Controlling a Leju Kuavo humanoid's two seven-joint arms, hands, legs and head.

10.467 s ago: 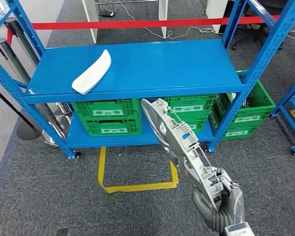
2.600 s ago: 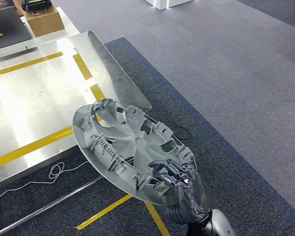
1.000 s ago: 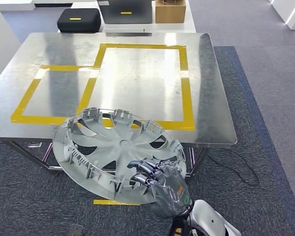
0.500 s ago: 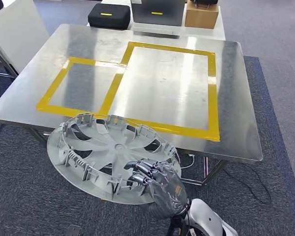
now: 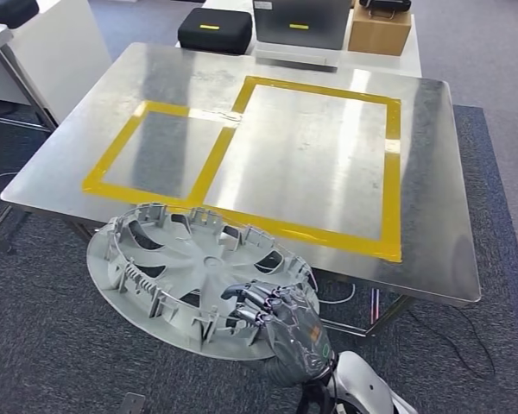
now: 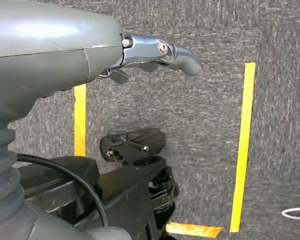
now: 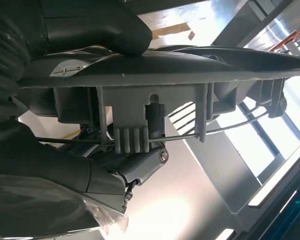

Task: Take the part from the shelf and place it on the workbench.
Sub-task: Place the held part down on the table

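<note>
One round grey plastic wheel cover [image 5: 201,280] stays pinched by your right hand's [image 5: 289,332] fingers [image 5: 253,297]. Your view has swung, the steel surface [image 5: 432,224] sits nearer. Left hand [image 6: 54,55] fingers: holding nothing.

The right hand [image 5: 289,332] holds the round grey plastic wheel cover [image 5: 198,276] in front of the steel desk [image 5: 432,241], its far rim overlapping the desk's near edge in the head view. Beyond it the desk top lies bare inside the two yellow tape rectangles [image 5: 392,172], giving broad room for a hand to pass. Obstacles stand behind the far edge: a black case [image 5: 215,30], a grey box [image 5: 302,21] and a brown cardboard box [image 5: 379,30]. A white desk [image 5: 54,43] flanks the left side.
</note>
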